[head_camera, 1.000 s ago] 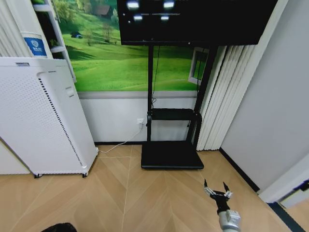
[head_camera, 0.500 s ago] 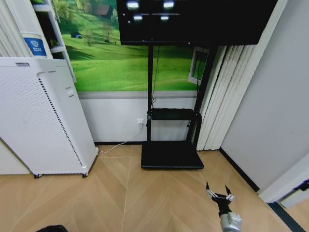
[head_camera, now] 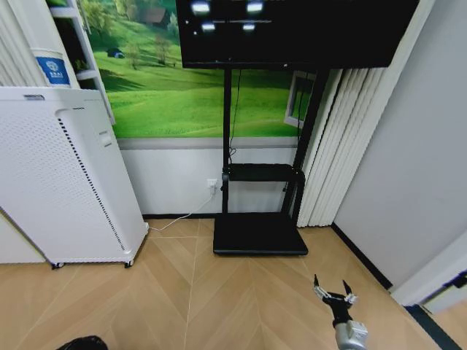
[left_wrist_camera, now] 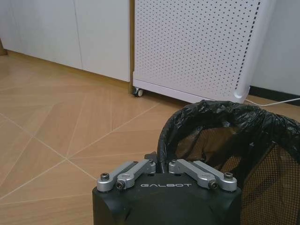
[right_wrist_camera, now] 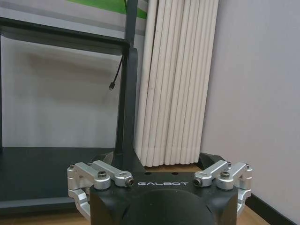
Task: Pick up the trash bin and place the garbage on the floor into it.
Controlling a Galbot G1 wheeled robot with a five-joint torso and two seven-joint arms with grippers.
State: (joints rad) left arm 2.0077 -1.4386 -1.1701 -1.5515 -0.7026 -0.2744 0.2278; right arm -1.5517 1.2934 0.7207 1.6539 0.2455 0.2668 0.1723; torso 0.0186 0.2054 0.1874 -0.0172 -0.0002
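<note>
My left gripper [left_wrist_camera: 161,162] is shut on the rim of the trash bin [left_wrist_camera: 265,159], a black wire-mesh basket lined with a black bag [left_wrist_camera: 220,115]. It holds the bin just above the herringbone wood floor [head_camera: 219,292]. In the head view a dark edge of the bin [head_camera: 82,343] shows at the bottom left. My right gripper [head_camera: 333,294] hangs low at the bottom right, open, with nothing between its fingers [right_wrist_camera: 80,180]. It faces the TV stand and the curtain. The garbage is out of view.
A tall white perforated appliance [head_camera: 66,175] on wheels stands at the left. A black TV stand with a flat base [head_camera: 259,235] sits against the far wall, beside a white pleated curtain [head_camera: 339,146]. A grey wall [head_camera: 408,175] with a dark skirting closes the right side.
My right gripper has sunk slightly lower and a little to the right in the head view. The left gripper's hold on the bin looks unchanged.
</note>
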